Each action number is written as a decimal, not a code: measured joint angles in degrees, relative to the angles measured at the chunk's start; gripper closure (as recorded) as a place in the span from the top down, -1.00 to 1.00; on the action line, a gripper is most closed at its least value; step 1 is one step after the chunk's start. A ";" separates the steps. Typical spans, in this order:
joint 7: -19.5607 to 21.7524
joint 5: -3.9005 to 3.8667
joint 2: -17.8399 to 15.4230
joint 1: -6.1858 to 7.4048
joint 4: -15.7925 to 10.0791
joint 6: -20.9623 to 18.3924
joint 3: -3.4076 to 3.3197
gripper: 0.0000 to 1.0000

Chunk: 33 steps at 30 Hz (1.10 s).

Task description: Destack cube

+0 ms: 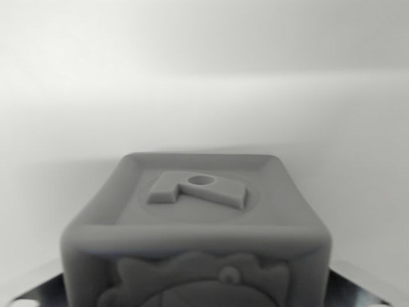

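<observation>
The wrist view is basically filled at the bottom by one grey cube [195, 236], sitting dead centre and very near the camera. Its top face has a raised rim and an embossed shape with a small round hole in it, and the near side face has some kind of relief figure. Dark shiny bits of the tool [38, 291] peek in at both lower corners, but whether it's clenched on the cube can't be told. Behind is just a plain pale tabletop [204, 96].
</observation>
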 joint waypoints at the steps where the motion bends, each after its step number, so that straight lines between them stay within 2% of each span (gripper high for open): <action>1: 0.00 0.00 0.00 0.00 0.00 0.00 0.00 1.00; 25: 0.00 0.00 -0.01 0.02 0.02 -0.02 -0.02 1.00; 33: 0.17 -0.14 -1.33 0.61 -0.37 -0.80 -0.68 1.00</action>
